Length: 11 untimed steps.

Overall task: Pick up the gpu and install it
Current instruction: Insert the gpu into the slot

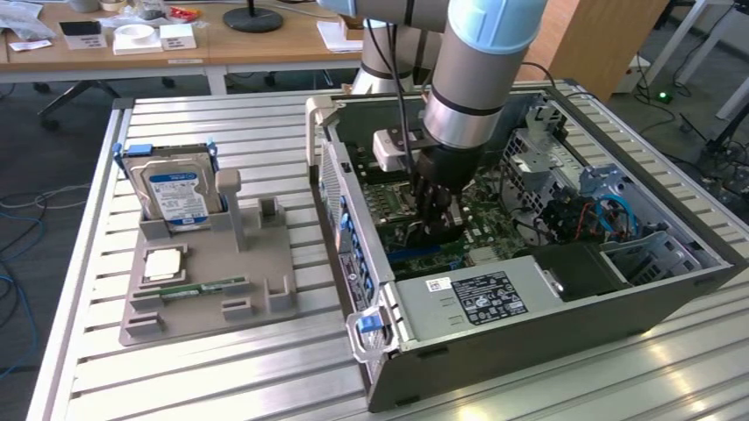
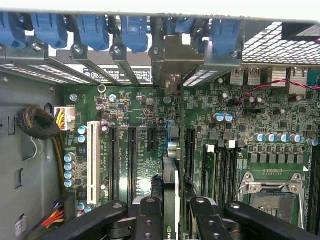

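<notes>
My gripper [image 1: 436,224] reaches down into the open computer case [image 1: 655,289], just above the green motherboard [image 1: 497,230]. It is shut on the gpu [image 2: 170,182], which the wrist view shows edge-on between the two black fingers [image 2: 149,217]. The card stands upright over the long black expansion slots [image 2: 132,155], and its silver end bracket [image 2: 172,84] sits at the case's rear slot openings under the blue latches [image 2: 134,30]. In the exterior view the gpu [image 1: 438,241] is a dark shape under the fingers. Whether its edge has entered a slot is hidden.
A grey fixture [image 1: 269,294] at the exterior view's left holds a hard drive [image 1: 175,195], a processor chip [image 1: 164,263] and a narrow memory stick [image 1: 205,288]. Inside the case are the power supply [image 1: 492,298], drive cages [image 1: 550,149], cables [image 1: 609,215] and the processor socket [image 2: 272,195].
</notes>
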Available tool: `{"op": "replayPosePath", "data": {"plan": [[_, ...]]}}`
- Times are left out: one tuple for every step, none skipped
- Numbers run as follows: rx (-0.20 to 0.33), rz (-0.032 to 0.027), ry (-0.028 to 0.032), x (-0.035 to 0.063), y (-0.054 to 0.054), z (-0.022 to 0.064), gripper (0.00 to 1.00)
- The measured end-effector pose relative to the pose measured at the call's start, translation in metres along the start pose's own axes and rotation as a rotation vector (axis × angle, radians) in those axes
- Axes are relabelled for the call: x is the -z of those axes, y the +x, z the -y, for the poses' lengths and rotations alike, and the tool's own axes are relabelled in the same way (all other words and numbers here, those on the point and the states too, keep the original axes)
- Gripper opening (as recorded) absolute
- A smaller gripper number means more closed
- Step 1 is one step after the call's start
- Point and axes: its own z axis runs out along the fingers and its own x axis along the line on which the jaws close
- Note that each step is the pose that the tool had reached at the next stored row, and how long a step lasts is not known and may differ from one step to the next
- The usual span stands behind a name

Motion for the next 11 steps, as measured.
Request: {"op": "replayPosePath", "data": {"plan": [[0.000,0.0002,0.0006,-0.0005,0.0000,0.0000,0.26],[0.001,0.0002,0.0010,-0.0009,0.0000,0.0000,0.26],[0.001,-0.0002,0.0013,-0.0012,0.0000,0.0000,0.26],[0.001,-0.0005,0.0018,-0.0015,0.0001,0.0000,0.26],[0.001,-0.0006,0.0021,-0.0018,0.0001,0.0000,0.26],[0.002,-0.0003,0.0027,-0.0022,0.0001,0.0000,0.26],[0.002,-0.0002,0.0029,-0.0024,0.0001,-0.0001,0.26],[0.002,-0.0002,0.0029,-0.0024,0.0001,-0.0002,0.26],[0.002,-0.0002,0.0030,-0.0024,0.0001,-0.0003,0.26],[0.002,-0.0002,0.0030,-0.0024,0.0001,-0.0004,0.26],[0.002,-0.0001,0.0030,-0.0025,0.0000,-0.0005,0.26]]}}
